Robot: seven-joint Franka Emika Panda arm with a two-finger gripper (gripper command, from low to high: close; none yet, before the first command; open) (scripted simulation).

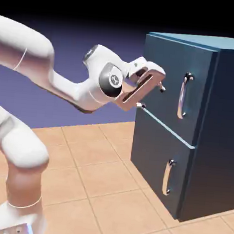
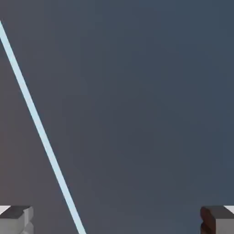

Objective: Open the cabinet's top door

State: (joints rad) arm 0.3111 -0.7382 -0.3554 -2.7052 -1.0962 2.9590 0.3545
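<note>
Your gripper [image 1: 151,96] has its two fingertips [image 2: 16,220] spread wide, nothing between them — they sit in front of the top door [image 1: 168,78], on the exterior view's left of its vertical silver handle [image 1: 182,95]. You have the dark-blue cabinet [image 1: 188,126] at the exterior view's right, its top door shut above the lower door [image 1: 152,162] — also shut.

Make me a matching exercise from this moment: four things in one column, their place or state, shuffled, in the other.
1. gripper
2. top door
3. lower door
4. floor

A. closed, bearing the shorter handle
B. orange-tan tiles
C. jaws apart, nothing between them
D. closed, bearing the longer handle

Pairs: 1-C, 2-D, 3-A, 4-B
</note>
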